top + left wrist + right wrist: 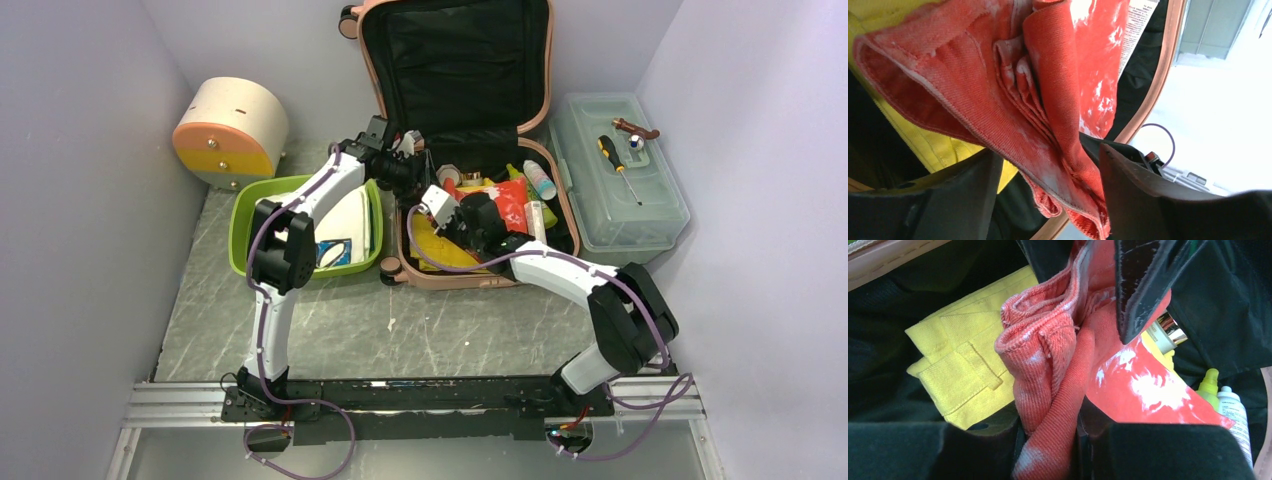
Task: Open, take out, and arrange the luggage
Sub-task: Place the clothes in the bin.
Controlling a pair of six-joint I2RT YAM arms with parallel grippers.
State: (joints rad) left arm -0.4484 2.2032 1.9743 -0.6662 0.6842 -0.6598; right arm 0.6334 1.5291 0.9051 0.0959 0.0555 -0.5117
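Two arms meet over the luggage (455,281), which lies open at the back middle of the bench (330,330), its lid propped upright against the rear wall and its lower shell facing up. The shell looks stiff, smooth and bulky, likely too wide for one pinch, so a rim edge or the lid's lip would be the sensible place to take hold. The things inside are the easier picks. A red cloth (1048,355) is soft twill that folds and drapes, probably light, and best gripped at a bunched fold or hem. The right end effector (1048,440) is clamped on such a fold, fingers pressed against it on both sides. The left end effector (1048,165) has its jaws apart, with the same cloth hanging loose between them and not pinched. Under the cloth lies a folded yellow garment (963,375), and beside it are a white bottle (1235,415) and a yellow-green capped bottle (1209,385), both hard and likely slippery. Left of the luggage a green bin (240,215) holds a folded white item (352,228). On the right a closed clear toolbox (600,215) carries a screwdriver (618,165) on its lid.
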